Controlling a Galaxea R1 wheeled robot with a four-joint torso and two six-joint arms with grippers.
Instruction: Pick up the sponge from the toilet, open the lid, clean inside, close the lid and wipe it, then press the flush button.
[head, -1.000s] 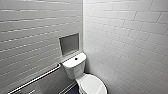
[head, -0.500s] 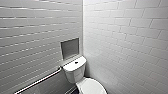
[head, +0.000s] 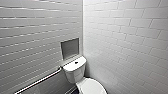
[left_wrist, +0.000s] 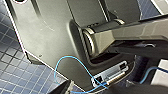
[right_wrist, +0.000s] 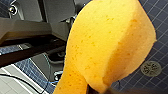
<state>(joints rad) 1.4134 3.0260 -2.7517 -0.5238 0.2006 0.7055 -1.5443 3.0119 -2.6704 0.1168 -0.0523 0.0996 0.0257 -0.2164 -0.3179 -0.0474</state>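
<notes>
The toilet (head: 80, 76) stands in the corner between left wall (head: 30, 37) and right wall (head: 125, 37), its tank (head: 74, 71) behind the lid (head: 91, 87), a button (head: 76, 62) on top. A niche (head: 70, 48) sits in the left wall above the tank, with a rail (head: 40, 80) lower along it. The sponge (right_wrist: 107, 47) is above the floor (right_wrist: 160, 30), over a drain (right_wrist: 150, 68).

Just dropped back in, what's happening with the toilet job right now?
The orange, peanut-shaped soft sponge hangs above the dark blue tiled floor, right at the right arm's tool, so it looks gripped there. In the head view, the white glossy ceramic toilet sits in the corner of the grey-tiled walls, with its white oval plastic lid down. Nothing is touching the toilet.
</notes>
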